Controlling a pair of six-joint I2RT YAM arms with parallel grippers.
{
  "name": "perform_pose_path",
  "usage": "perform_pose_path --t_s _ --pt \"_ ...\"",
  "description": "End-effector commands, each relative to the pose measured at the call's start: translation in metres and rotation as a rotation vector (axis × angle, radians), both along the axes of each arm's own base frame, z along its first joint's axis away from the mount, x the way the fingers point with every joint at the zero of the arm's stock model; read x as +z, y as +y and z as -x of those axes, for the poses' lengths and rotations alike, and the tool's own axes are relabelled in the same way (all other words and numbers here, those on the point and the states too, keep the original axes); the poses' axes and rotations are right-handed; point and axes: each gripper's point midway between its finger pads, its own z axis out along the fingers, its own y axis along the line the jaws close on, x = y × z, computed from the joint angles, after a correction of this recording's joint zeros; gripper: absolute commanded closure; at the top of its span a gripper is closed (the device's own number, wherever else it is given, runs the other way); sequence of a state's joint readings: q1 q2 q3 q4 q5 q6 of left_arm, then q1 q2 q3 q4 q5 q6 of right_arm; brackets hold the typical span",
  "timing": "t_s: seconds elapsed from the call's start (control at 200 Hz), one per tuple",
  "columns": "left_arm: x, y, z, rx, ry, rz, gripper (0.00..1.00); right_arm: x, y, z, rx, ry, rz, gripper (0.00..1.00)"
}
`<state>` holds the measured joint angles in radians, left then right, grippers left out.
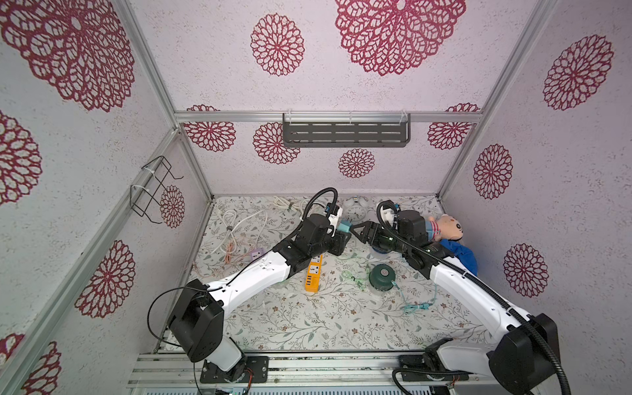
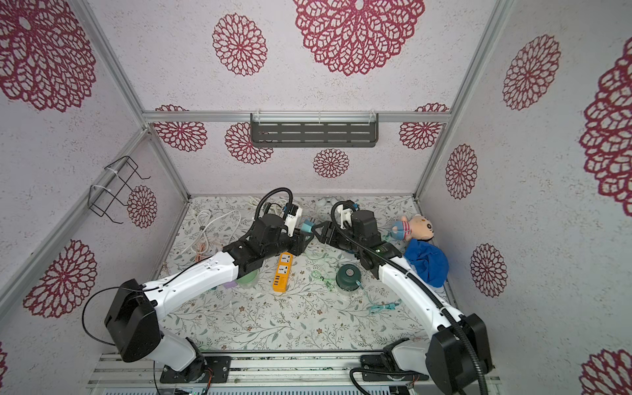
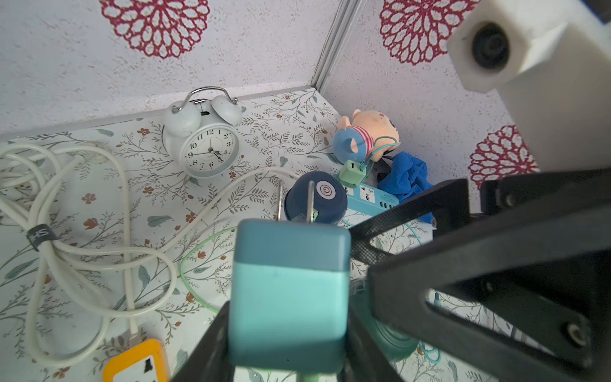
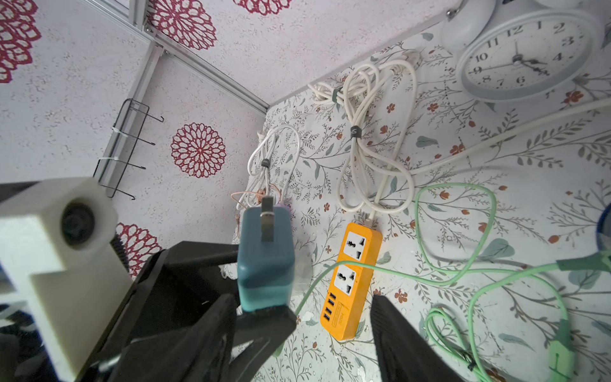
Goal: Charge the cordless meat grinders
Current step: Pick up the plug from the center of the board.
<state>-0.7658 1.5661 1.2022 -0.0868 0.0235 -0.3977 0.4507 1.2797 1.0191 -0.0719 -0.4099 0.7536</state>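
Near 12 o'clock on the table (image 1: pixel 307 328), raised off the mat: left gripper (image 3: pixel 287 347) is clamped on the teal plug (image 3: pixel 291 281), prongs pointing away from the wrist. Right gripper (image 1: pixel 355 232) faces it tip to tip, jaws partly apart with the plug between them. One finger (image 3: pixel 413 208) sits just beside the plug; can't tell if they touch.

Grinders:
- Dark green grinder (image 1: pixel 382 274) stands free at 3 o'clock of the orange power strip (image 1: pixel 314 273).
- Navy grinder (image 3: pixel 315 196) is at about 12 o'clock of the dark green one, under the right arm, beside the blue power strip (image 3: pixel 373 198).
- Mint grinder (image 2: pixel 246 277) is at 9 o'clock of the orange strip, mostly hidden under the left arm.

Risks, as judged:
- Looks like a handover. If the right jaws close off-centre, or the left lets go early, the plug twists or drops.
- Both sets of fingers crowd one small block and may clash.
- Green cable (image 4: pixel 456 186) trails from the plug in loose loops across the orange strip. A lift could snag it or drag a grinder.
- Left forearm is high over the mint grinder, so a sweep could tip it only if the arm came down.
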Motion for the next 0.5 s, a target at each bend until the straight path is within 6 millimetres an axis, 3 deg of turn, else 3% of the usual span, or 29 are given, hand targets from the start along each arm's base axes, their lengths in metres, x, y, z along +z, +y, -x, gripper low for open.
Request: perform_pose_path --t_s 0.0,0.495 --pt "0.014 -0.01 0.005 -0.03 -0.026 0.052 0.59 0.028 0.009 -0.004 0.024 -0.06 -0.051 0.37" --pt "0.013 -0.013 0.011 -0.061 -0.01 0.067 0.59 0.035 0.019 -0.005 0.064 -0.054 -0.111 0.57"
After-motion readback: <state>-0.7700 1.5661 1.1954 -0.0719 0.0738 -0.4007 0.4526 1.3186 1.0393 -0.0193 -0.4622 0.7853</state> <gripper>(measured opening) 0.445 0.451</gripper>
